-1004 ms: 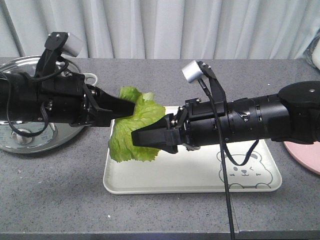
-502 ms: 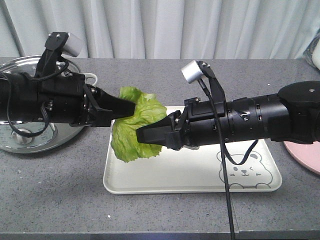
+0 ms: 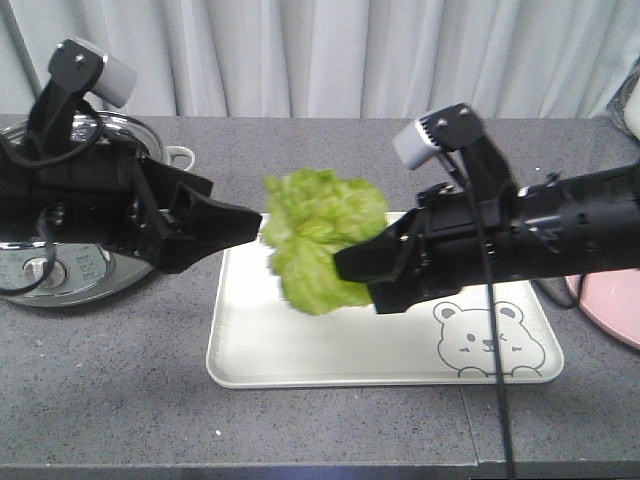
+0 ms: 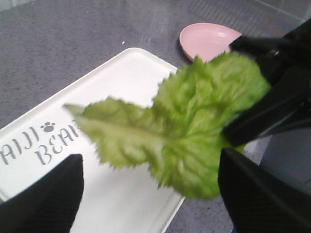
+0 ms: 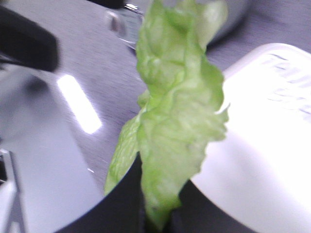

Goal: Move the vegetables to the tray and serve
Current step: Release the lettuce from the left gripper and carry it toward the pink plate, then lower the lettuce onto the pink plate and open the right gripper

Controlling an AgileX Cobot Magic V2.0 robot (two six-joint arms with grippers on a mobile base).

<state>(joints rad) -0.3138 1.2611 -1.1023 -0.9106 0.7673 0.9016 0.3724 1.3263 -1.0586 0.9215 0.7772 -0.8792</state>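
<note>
Lying nearest on the grey speckled table [image 3: 330, 430], the cream tray [image 3: 300, 350] shows a bear drawing at its right end and grey lettering in the left wrist view. Above its left part the vegetables [image 3: 320, 235], a bunch of crinkled green lettuce leaves, hang in the air clear of the tray. The right gripper [image 3: 350, 268] reaches in from the right and clamps the leaves at their lower edge, so they rise from between its black fingers [image 5: 121, 204]. The left gripper [image 3: 250, 222] points at the bunch from the other side with its fingers [image 4: 48, 194] spread wide and nothing pinched; whether the tips touch the leaves cannot be told. Farther back a steel pot [image 3: 60, 270] stands at the left, a pink plate [image 3: 610, 310] at the right edge, and a pale curtain [image 3: 300, 50] behind.
</note>
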